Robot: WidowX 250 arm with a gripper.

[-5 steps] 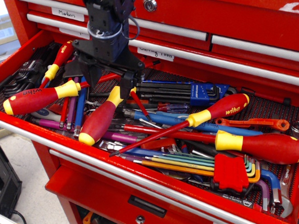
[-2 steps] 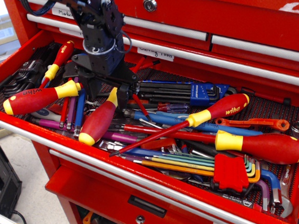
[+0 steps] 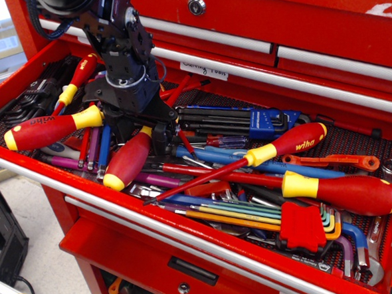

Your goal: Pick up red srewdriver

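Open red tool drawer (image 3: 86,194) packed with tools. Black gripper (image 3: 140,132) at left of centre — fingers straddling the yellow collar of the red srewdriver (image 3: 127,161). Handle points toward lower left.

Fat red srewdriver (image 3: 126,161), tilted among tools

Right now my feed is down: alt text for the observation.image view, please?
The gripper is low over the yellow collar end of the red screwdriver, jaws straddling it in the open red tool drawer crowded with other screwdrivers and hex keys.

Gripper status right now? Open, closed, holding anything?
Gripper: open, jaws straddling the yellow collar of the red srewdriver in the drawer; not clamped, nothing lifted.
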